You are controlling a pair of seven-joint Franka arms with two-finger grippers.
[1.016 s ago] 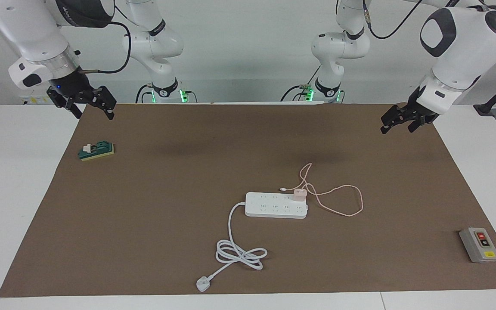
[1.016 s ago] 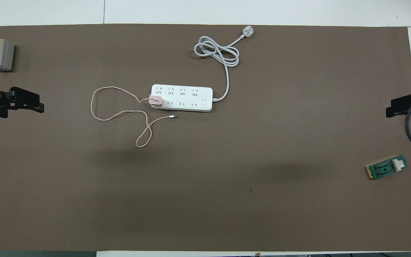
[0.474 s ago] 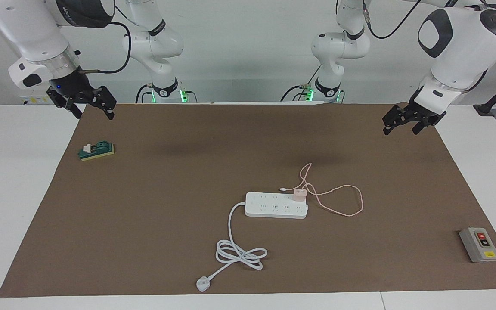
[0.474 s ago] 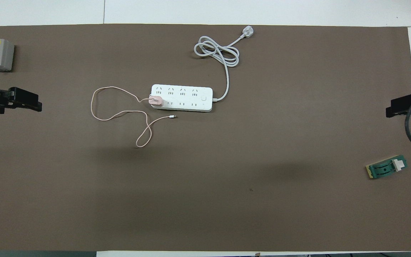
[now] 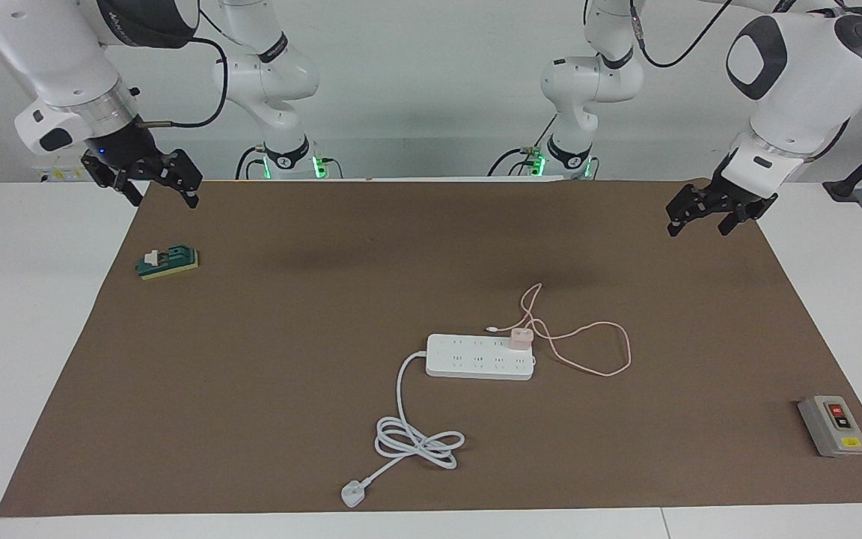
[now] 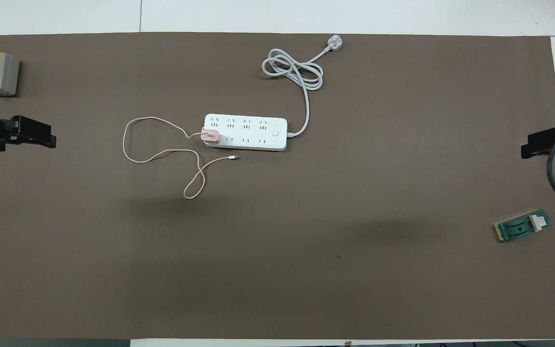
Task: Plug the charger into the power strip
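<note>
My left gripper (image 5: 708,218): raised over the brown mat (image 5: 289,419) at my left arm's end of the table, fingers spread apart, holding nothing. In the overhead view it shows at the mat's edge (image 6: 27,137).
My right gripper (image 5: 153,187): raised over the mat's edge at my right arm's end, fingers spread apart, empty. Only its dark tip shows from overhead (image 6: 545,144).
Both my arms: waiting, well apart from the task's things.
Green block with white switch (image 5: 167,262): on the mat under and a little nearer to me than my right gripper, near the mat's edge.
Grey button box (image 5: 833,425): on the mat at my left arm's end, farther from me than my left gripper.
Power strip (image 5: 480,357): flat on the mat about midway between my two arms, farther from me than either gripper.
Charger (image 5: 521,338): seated upright on the power strip, at the end toward my left arm, on the row nearer to me.
Pink cable (image 5: 610,352): runs from the charger in loose loops on the mat toward my left arm; its free tip lies just beside the strip, nearer to me.
White cord (image 5: 416,438): leaves the strip's end toward my right arm, coils farther from me and ends in a white plug (image 5: 353,494) near the mat's edge.
</note>
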